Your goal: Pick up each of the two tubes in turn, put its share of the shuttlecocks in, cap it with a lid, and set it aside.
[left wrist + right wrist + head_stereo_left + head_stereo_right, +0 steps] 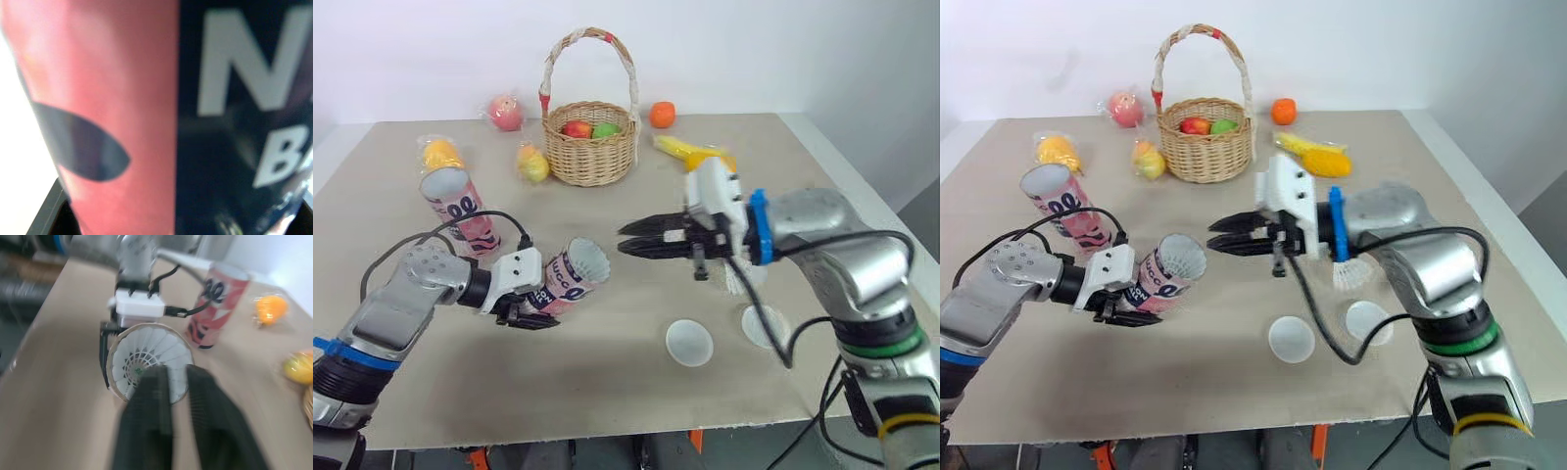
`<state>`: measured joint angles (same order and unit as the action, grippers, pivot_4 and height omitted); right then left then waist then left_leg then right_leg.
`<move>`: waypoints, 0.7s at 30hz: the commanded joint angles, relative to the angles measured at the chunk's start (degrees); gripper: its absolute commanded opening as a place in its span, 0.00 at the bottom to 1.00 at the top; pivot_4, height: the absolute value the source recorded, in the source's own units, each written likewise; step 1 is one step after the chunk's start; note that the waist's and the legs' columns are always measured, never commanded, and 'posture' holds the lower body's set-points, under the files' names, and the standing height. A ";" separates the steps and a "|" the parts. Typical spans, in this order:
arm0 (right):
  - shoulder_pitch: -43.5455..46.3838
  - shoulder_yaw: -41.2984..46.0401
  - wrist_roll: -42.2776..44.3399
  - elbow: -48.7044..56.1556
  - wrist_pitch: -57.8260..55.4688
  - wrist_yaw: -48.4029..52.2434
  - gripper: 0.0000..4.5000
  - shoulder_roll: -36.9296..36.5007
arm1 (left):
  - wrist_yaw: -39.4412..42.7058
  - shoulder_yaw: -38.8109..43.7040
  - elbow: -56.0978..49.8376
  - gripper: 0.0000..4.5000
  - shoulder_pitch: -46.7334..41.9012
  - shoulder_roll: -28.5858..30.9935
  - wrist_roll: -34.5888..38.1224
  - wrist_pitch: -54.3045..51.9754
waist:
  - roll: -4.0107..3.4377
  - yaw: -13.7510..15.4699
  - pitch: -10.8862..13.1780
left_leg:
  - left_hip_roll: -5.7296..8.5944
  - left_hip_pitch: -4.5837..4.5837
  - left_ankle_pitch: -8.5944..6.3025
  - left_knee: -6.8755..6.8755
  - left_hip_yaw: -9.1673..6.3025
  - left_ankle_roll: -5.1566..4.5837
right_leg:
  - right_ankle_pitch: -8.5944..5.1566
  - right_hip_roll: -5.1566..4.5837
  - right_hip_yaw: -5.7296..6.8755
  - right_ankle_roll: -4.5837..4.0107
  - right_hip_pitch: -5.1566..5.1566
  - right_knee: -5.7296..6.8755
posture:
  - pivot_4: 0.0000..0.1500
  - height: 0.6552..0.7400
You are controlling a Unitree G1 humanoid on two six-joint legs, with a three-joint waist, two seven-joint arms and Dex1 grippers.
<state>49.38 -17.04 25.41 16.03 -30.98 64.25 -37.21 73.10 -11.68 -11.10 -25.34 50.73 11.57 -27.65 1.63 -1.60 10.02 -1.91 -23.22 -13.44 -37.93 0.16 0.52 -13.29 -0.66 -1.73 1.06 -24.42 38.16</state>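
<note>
My left gripper (530,309) is shut on a pink tube (570,275), held tilted just above the table with its mouth facing right. White shuttlecock feathers (146,361) fill that mouth. My right gripper (625,241) points left at the mouth, a short way off; its fingers stand slightly apart with nothing between them. The second pink tube (460,209) stands upright at the left. Two round white lids (689,343) (764,326) lie near the front edge. A loose shuttlecock (1351,274) lies under my right wrist.
A wicker basket (590,147) with fruit stands at the back centre. Around it lie bagged fruit (533,164) (441,154) (506,112), an orange (662,115) and a yellow packet (697,152). The table's front edge (607,431) runs close below the lids.
</note>
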 commanded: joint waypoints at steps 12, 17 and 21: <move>9.12 -19.01 -20.94 -20.72 19.29 6.35 0.02 18.38 | 1.85 -1.64 1.61 0.64 -4.07 0.36 -0.93 0.95 | 0.02 0.09 -0.01 | 0.00 -0.01 0.00 0.00 0.00 0.00 | 0.02 -0.02 0.02 -0.07 -0.02 0.03 | 1.00 1.00; 9.67 -14.49 -19.73 -20.31 19.00 8.18 0.02 18.67 | 1.95 -1.80 1.76 0.64 -4.14 -0.05 -1.51 1.06 | 0.01 0.02 -0.01 | -0.20 0.11 0.02 0.00 0.00 0.03 | 0.08 0.18 0.02 -0.18 0.00 0.10 | 1.00 1.00; 8.01 -1.64 -8.74 -12.56 9.39 12.27 0.02 9.65 | 1.21 0.09 1.23 0.64 -3.61 -0.92 0.08 0.85 | -0.02 0.60 0.05 | -0.33 0.05 0.04 -0.02 -0.06 0.06 | 0.13 0.32 0.10 -0.31 -0.04 0.11 | 1.00 1.00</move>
<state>56.97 -26.54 10.77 -1.94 -17.43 74.40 -24.07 74.94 -13.53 -8.55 -28.48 50.05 10.33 -27.35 1.61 -1.00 10.07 -2.23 -23.23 -13.40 -37.96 0.06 0.58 -13.16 -0.37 -1.58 0.74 -24.45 38.26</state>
